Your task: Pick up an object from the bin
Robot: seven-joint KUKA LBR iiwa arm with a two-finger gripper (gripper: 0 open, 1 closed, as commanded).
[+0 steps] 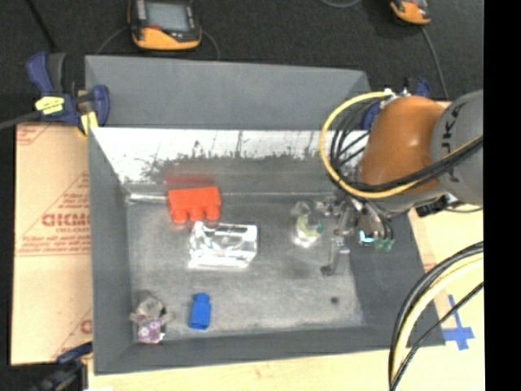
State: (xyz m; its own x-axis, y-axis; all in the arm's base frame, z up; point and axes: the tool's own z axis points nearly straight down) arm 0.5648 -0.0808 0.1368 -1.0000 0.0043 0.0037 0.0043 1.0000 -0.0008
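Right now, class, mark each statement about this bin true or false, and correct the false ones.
1. The red block lies just behind the shiny clear packet. True.
2. The blue piece lies against the bin's far wall. False: it lies near the front left corner, beside a small purple-grey thing.
3. The gripper is over the red block. False: it is at the bin's right side, next to a small clear greenish thing.
4. The arm comes in from the view's right. True.

Arm (orange-covered wrist) reaches in from right, end effector low.
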